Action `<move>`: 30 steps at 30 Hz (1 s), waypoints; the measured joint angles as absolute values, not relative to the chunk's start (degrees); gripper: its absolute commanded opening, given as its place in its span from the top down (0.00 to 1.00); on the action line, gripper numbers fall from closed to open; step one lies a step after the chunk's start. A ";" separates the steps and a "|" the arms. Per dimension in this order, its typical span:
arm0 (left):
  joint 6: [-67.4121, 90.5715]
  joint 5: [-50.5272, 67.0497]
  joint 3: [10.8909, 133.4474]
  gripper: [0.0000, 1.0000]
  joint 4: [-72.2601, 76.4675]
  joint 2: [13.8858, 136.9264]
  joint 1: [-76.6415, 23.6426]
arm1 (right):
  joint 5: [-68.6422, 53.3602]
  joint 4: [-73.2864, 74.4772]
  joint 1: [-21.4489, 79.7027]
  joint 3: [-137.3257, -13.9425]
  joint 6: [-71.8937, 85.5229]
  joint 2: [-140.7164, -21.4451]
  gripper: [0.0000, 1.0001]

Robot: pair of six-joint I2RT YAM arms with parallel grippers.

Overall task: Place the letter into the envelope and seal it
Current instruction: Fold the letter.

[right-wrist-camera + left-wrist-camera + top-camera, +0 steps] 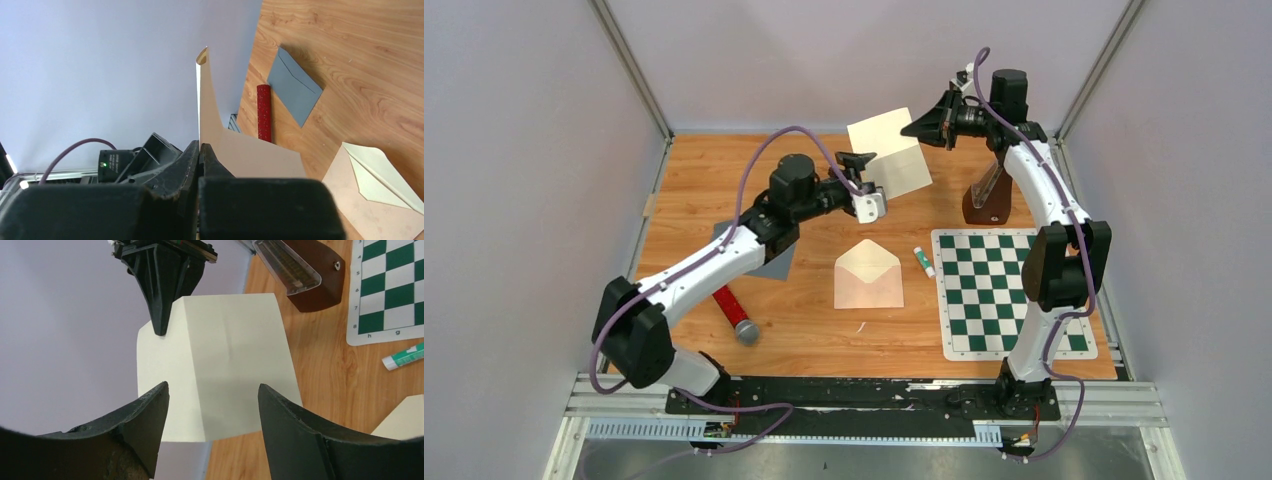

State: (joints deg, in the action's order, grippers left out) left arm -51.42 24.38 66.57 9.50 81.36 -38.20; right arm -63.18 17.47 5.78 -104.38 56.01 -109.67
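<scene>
Cream paper, the letter hangs in the air behind the envelope, pinched at a top corner by the right gripper. The left gripper, nearer the envelope, faces the letter's left edge with jaws apart, not yet gripping.
</scene>
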 measured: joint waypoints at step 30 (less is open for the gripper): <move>-63.81 8.45 68.97 0.96 22.33 92.07 -41.01 | -64.64 15.55 5.87 -101.08 60.18 -109.62 0.71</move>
